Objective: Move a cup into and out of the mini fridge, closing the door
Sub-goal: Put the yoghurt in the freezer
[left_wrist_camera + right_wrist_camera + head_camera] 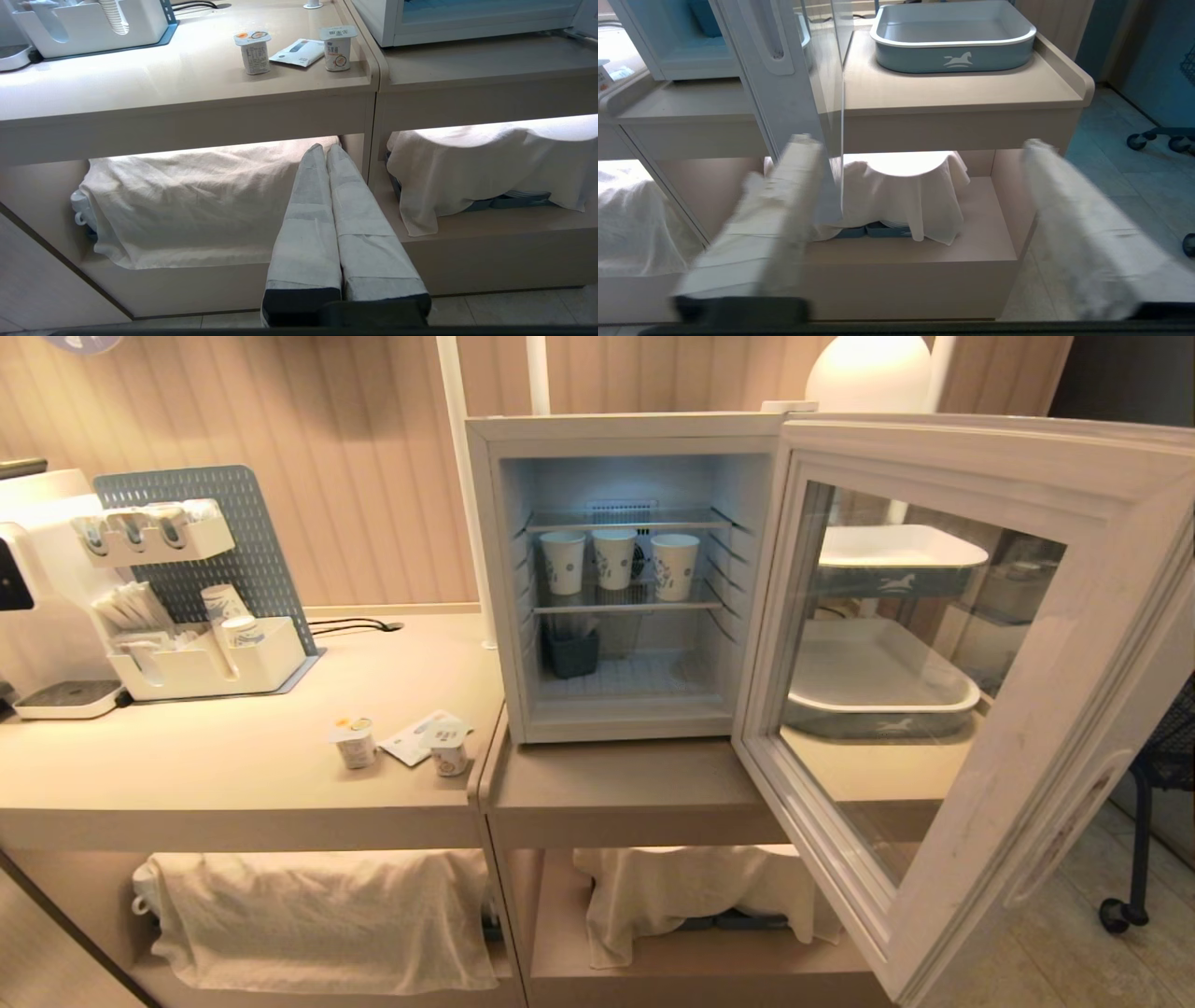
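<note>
Standing open on the surface (pixel 607 784), the mini fridge (pixel 616 579) is recorded with three cups (pixel 616 558) on its wire shelf, door (pixel 962 691) swung wide. Left wrist view: left gripper (pixel 325 148) pressed closed, empty, below the surface edge. Right wrist view: right gripper (pixel 920 142) spread wide, empty, beside the door's edge.

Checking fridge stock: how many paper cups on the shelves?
3, in a row on the mini fridge's middle wire shelf: left cup, middle cup, right cup. None seen hidden behind.

Looking like a café drinks corner: cup rack (pixel 201 607) & water dispenser (pixel 37 588) sitting left of mini fridge (pixel 616 579), trays (pixel 878 677) right.
</note>
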Motion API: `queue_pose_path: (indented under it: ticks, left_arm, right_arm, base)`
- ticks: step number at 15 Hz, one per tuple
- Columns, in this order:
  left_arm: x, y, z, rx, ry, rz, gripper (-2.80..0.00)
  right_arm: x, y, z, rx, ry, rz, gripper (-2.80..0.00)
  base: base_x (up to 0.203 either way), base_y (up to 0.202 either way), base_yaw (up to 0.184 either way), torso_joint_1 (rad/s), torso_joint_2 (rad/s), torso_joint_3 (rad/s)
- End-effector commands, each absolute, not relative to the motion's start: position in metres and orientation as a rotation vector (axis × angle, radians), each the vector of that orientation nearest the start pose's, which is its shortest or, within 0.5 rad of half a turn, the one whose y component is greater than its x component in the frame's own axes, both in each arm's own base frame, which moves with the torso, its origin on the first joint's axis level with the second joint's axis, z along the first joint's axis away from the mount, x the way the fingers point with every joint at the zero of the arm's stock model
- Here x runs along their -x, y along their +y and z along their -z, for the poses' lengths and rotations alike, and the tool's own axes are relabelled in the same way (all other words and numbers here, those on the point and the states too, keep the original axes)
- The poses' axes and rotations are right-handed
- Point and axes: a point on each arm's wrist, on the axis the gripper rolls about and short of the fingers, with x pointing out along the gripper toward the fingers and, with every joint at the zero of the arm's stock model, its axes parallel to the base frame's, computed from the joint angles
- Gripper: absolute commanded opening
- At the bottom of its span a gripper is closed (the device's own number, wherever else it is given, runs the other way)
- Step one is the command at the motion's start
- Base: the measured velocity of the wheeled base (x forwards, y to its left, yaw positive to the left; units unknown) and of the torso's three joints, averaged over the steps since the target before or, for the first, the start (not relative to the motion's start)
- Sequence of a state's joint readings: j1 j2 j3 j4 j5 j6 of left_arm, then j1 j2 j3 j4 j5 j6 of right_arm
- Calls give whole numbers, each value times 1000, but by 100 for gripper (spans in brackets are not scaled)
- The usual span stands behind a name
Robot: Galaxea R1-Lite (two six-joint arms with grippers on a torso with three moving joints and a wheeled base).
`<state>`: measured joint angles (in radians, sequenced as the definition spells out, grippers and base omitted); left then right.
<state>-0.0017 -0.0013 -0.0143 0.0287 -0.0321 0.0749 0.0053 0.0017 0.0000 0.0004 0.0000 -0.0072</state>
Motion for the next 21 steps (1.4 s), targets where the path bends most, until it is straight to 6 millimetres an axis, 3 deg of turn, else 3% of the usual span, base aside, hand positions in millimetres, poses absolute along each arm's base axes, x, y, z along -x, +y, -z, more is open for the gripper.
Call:
queue_pose_path:
  ticks: [1,12,21]
  left_arm:
    - [24,-1,-76,-75,11,36,-280]
    - [24,-1,-77,-75,13,34,-280]
    - [24,-1,-77,-69,11,31,-280]
  right_arm:
    - [23,0,-76,6,2,-6,-280]
    - [23,0,-76,8,2,-6,-280]
    - [23,0,-76,8,3,-6,-280]
  base:
    - [0,0,0,0,0,0]
    - [-42,0,0,2,1,0]
    - [-1,175,0,3,6,4]
